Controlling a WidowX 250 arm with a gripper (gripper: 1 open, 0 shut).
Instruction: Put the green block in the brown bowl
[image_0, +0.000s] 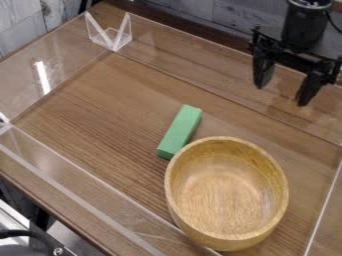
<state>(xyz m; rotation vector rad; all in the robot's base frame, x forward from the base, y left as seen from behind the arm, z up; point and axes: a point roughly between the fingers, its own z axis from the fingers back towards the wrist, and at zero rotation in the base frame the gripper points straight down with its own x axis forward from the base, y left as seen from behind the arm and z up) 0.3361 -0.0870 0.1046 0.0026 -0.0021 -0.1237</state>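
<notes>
The green block lies flat on the wooden table, a slim bright bar angled slightly, just left of the brown bowl's rim. The brown bowl is a large round wooden bowl with nothing in it, at the lower right. My gripper hangs at the upper right, well above and to the right of the block, beyond the bowl. Its two dark fingers point down and stand apart, open, with nothing between them.
Clear acrylic walls ring the wooden table, with a folded clear piece at the back left corner. A table edge and dark cables show at the lower left.
</notes>
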